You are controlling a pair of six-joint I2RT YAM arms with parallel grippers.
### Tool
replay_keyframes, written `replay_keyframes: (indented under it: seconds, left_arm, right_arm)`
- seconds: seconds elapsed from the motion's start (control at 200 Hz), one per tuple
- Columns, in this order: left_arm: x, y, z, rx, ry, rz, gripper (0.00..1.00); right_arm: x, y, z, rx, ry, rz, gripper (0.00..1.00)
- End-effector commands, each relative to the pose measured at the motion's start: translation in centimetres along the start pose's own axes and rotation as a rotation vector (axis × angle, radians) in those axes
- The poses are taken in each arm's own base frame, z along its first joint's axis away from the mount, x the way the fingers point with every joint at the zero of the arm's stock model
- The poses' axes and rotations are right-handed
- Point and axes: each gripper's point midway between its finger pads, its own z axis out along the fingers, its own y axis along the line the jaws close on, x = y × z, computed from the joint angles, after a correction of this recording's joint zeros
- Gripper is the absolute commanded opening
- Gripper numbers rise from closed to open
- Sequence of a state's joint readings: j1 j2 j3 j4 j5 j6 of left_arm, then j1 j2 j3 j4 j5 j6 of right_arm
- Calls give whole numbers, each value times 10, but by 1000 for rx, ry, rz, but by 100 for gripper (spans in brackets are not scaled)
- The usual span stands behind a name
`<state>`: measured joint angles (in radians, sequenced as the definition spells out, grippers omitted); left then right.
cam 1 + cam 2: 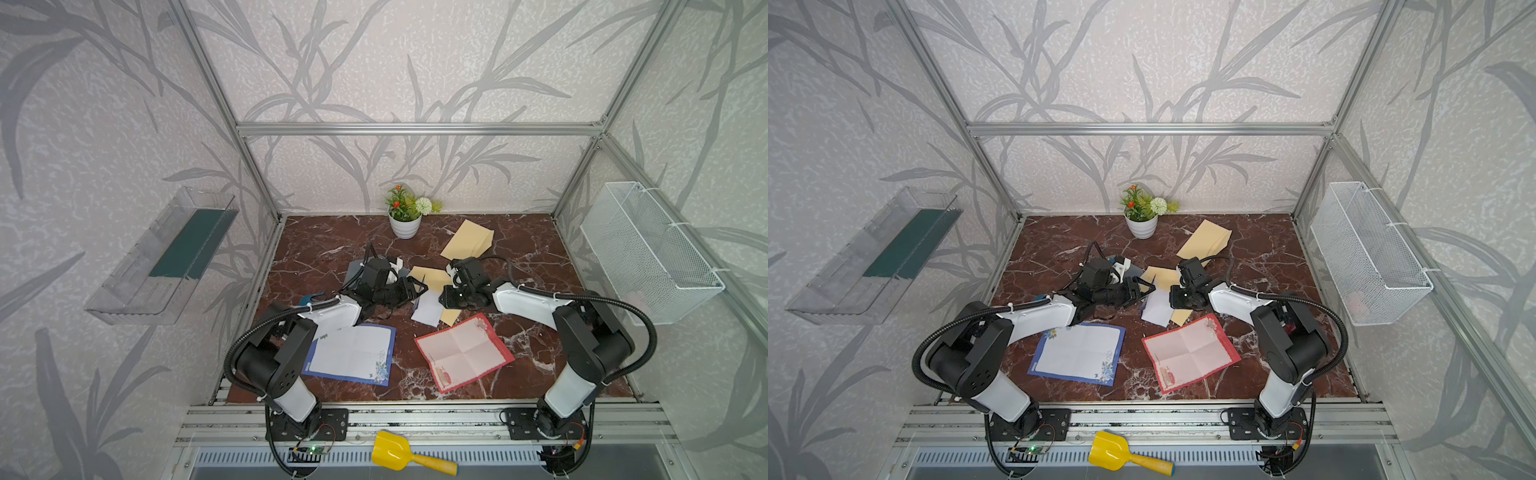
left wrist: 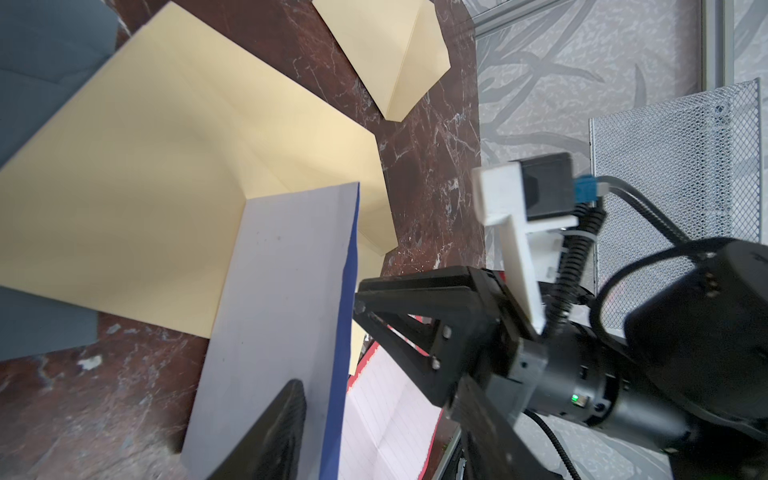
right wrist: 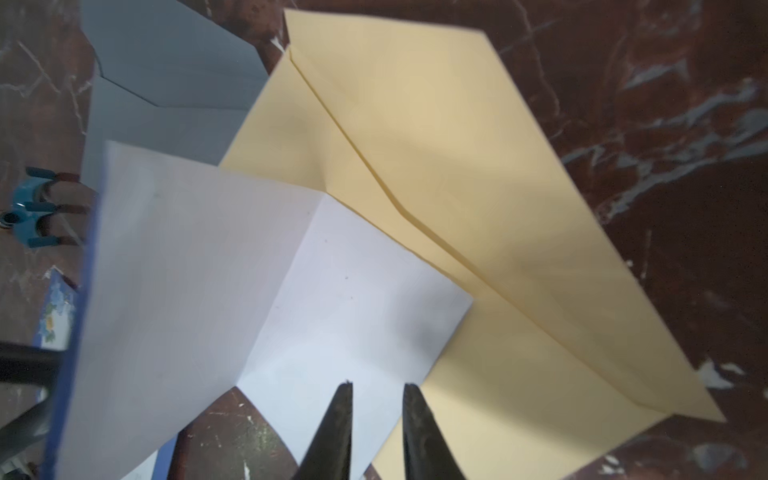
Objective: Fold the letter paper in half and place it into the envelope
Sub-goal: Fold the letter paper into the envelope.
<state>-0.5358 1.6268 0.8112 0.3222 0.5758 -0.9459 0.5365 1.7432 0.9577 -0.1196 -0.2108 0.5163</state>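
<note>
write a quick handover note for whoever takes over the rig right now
Left gripper: jaws apart beside the raised half of the folded letter, no clamp visible.
Right gripper: jaws narrowly apart over the letter's flat half, apparently holding nothing.
Yellow envelope: mid-table, flap open, the letter's far end at its mouth.
Done: letter folded, though it gapes open.
Left: flatten it and slide it fully in; most of it is outside.
</note>
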Motion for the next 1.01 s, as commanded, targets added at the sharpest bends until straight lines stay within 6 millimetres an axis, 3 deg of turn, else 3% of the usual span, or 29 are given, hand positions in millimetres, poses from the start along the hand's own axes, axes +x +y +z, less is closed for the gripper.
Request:
replay_keyframes:
  seconds: [0.0, 0.19, 0.33, 0.575, 0.63, 1.0]
  left_arm:
    - [-5, -10, 5, 17, -10, 5, 58]
    - [-1, -16, 16, 26, 1, 13, 59]
    - [3, -10, 30, 22, 14, -11, 59]
    - [10, 13, 44, -20, 26, -46, 59]
    - [11, 19, 45, -36, 26, -53, 59]
    - [16, 41, 54, -113, 40, -89, 59]
  right_arm:
    - [14, -8, 14, 9, 41, -10, 22]
    - [17, -13, 20, -6, 40, 16, 22]
    - [12, -12, 16, -50, 16, 47, 22]
    - [-7, -14, -6, -104, -48, 101, 22]
    - [-15, -11, -18, -108, -79, 94, 23]
    - [-19, -10, -46, -112, -113, 95, 23]
